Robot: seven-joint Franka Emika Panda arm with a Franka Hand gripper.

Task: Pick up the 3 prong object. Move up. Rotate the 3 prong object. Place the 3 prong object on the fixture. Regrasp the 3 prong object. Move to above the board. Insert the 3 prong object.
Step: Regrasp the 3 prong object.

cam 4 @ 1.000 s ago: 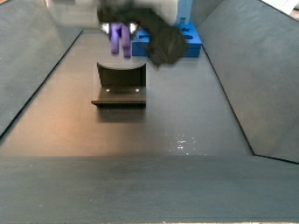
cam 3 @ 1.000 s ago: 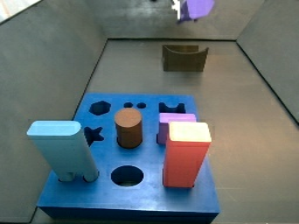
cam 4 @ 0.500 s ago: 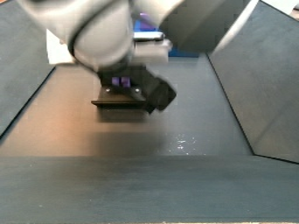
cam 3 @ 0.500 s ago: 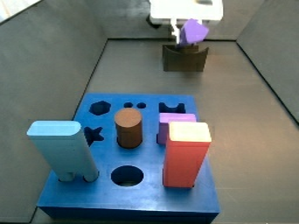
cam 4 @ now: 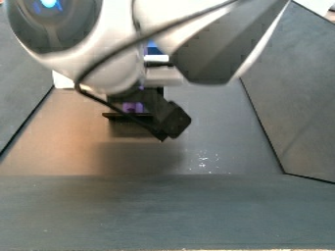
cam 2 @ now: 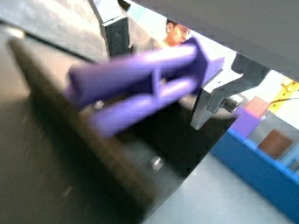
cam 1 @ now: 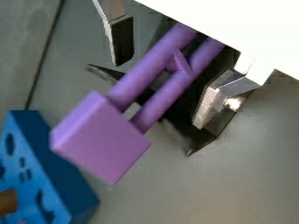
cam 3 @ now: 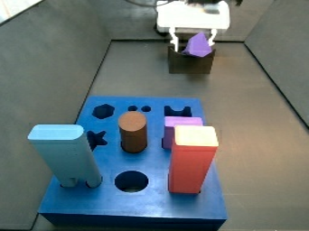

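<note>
While the tool [cam 1: 176, 74] sits low over the fixture [cam 3: 191, 60] at the far end of the floor, its silver fingers [cam 1: 218, 99] flank the 3 prong object [cam 1: 146, 92] and look open around it; both wrist views show the plates clear of the purple shaft. Peg is lying over, not upright: long axis runs out from between the fingers, with the flat square end [cam 1: 103, 138] sticking clear of the tool toward the board [cam 1: 35, 179]. In a wrist view the lobed shaft [cam 2: 140, 83] is right over the dark fixture body [cam 2: 82, 131], apparently at or in the notch, but I can't tell whether it's actually seated or just hovering in contact. Side view from the board end shows the tool [cam 3: 193, 36] directly above the fixture with a bit of purple [cam 3: 197, 43] between the fingers. The opposite side view is mostly arm; only a sliver of purple [cam 4: 131, 107] shows by the fixture [cam 4: 128, 116]. Judgement: this is the place-on-fixture step, nearly done. Key relation for what comes next: the peg's axis is through the notch and slanted, so the regrasp has to come at it from a different angle to stand it up for the board [cam 3: 133, 171], which is well apart, near end of the floor.
</note>
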